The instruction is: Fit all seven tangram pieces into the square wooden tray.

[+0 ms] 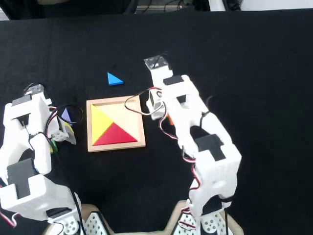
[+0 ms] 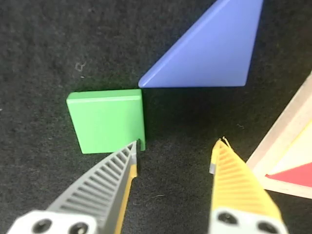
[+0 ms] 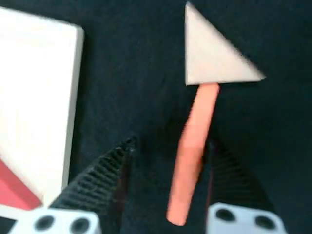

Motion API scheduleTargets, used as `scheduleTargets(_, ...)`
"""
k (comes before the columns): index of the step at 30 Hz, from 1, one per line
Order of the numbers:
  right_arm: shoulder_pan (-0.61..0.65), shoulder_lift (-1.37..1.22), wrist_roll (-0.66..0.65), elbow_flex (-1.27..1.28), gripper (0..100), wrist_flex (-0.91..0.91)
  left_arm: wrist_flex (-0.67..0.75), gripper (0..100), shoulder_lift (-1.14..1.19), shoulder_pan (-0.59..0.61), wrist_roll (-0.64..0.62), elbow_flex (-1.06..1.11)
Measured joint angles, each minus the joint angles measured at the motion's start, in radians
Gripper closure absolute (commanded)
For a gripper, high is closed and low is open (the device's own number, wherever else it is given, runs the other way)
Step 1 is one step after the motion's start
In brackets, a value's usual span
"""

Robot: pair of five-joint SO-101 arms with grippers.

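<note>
One orange piece (image 3: 194,146) on edge inside spread right tool (image 3: 171,144), lengthwise toward pale triangle (image 3: 212,53); left tool (image 2: 178,144) spread.

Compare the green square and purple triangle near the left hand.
The green square has four sides; the purple triangle has three and looks larger. The square sits at a fingertip of the left hand; the triangle lies farther off. Both lie flat on the table, outside the tray.

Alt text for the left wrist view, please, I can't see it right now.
The open left hand hovers over the black table, one fingertip at a corner of a flat green square piece. A blue-violet triangular piece lies beyond it, their corners almost meeting, and a corner of the wooden tray, holding a red piece, sits beside the other fingertip.
</note>
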State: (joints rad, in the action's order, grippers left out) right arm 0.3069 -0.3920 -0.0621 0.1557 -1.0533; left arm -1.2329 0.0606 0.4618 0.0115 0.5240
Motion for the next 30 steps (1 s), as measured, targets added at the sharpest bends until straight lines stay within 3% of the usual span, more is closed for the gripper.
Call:
scheduleTargets(18, 0.014, 0.049, 0.0, -0.051, 78.7, -0.074, 0.0, 76, 0.0, 0.0, 0.0, 0.0)
scheduleTargets(23, 0.081, 0.129, -0.003, 0.043, 78.7, 0.0, 0.0, 76, 0.0, 0.0, 0.0, 0.0)
scheduleTargets(30, 0.066, 0.129, -0.002, 0.054, 78.7, 0.032, 0.0, 76, 0.0, 0.0, 0.0, 0.0)
